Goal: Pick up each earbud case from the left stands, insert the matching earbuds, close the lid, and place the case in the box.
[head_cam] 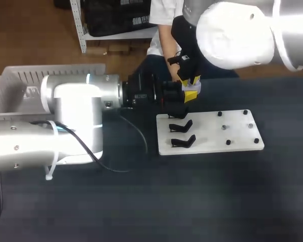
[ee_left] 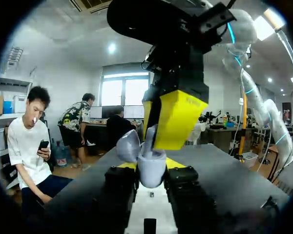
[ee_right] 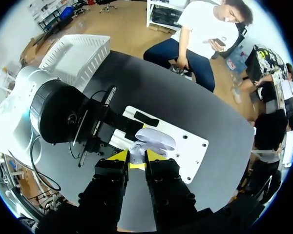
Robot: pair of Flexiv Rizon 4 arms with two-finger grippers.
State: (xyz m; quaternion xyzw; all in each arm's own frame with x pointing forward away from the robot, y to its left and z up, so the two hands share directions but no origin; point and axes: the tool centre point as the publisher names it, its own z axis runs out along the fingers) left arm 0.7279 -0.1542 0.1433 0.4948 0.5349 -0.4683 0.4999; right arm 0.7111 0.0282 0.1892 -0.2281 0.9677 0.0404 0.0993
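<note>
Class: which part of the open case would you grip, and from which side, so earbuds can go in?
Probably the side walls of the case, low down, coming in level as the left gripper does: its mouth faces up and the lid stands open to one side, leaving both clear.

Case: pale lavender-grey, plain. Left claw: black, yellow at the ends. Right claw: black and bright yellow. Left arm: silver and white. Board: white, with black stands and black pegs. Surface: dark grey. Box: white, slotted.
</note>
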